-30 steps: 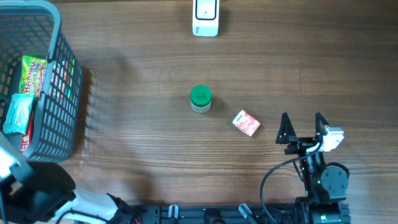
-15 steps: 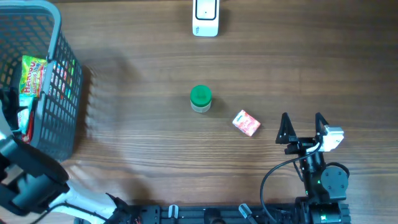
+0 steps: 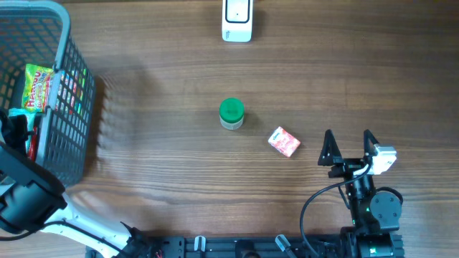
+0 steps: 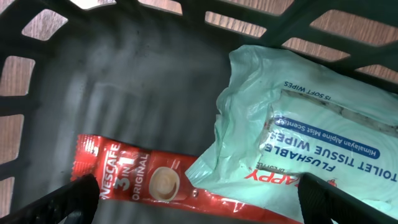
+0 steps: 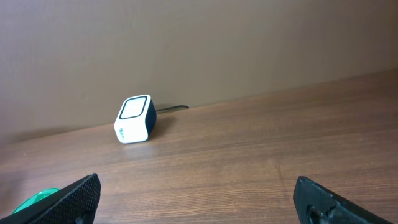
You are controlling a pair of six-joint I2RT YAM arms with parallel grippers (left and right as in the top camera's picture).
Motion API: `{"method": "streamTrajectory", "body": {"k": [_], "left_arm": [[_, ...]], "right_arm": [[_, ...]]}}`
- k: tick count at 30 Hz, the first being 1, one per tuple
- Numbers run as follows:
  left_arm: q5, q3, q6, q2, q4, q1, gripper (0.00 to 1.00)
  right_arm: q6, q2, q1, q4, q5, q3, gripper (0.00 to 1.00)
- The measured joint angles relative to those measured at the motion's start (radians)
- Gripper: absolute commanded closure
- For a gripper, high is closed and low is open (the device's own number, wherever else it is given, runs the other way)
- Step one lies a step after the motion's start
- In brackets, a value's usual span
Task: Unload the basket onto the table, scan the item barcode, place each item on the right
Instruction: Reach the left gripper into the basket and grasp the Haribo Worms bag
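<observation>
Your left arm (image 3: 29,202) reaches from the near-left corner out to the far left. The left gripper (image 3: 16,129) points steeply downward, jaws spread fully wide, with nothing gripped between its fingers (image 4: 74,196). Your right arm (image 3: 371,208) sits folded at the near right. The right gripper (image 3: 348,136) is held level above the tabletop, jaws wide apart and empty.

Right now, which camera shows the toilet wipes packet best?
Left wrist: the pale green wipes packet lies close up in the basket, print readable. Overhead, the left arm hides it. The right wrist view faces the scanner instead.
</observation>
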Motion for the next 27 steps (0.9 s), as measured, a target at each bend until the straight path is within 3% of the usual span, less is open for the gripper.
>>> {"method": "streamTrajectory", "body": {"k": [2, 3, 6, 7, 8, 27], "left_arm": [[0.003, 0.000, 0.003, 0.005, 0.013, 0.003, 0.22], [0.005, 0.000, 0.002, 0.008, 0.022, 0.003, 0.22], [0.003, 0.000, 0.010, 0.018, 0.037, 0.003, 0.15], [0.003, 0.000, 0.011, 0.019, 0.037, 0.003, 0.04], [0.002, 0.000, 0.010, 0.020, 0.032, 0.003, 0.00], [-0.108, 0.000, 0.049, 0.031, 0.094, 0.003, 0.00]], "right_arm": [[0.000, 0.000, 0.000, 0.000, 0.000, 0.000, 0.00], [0.000, 0.000, 0.000, 0.000, 0.000, 0.000, 0.00], [0.000, 0.000, 0.000, 0.000, 0.000, 0.000, 0.00], [0.000, 0.000, 0.000, 0.000, 0.000, 0.000, 0.00], [0.000, 0.000, 0.000, 0.000, 0.000, 0.000, 0.00], [0.000, 0.000, 0.000, 0.000, 0.000, 0.000, 0.00]]}}
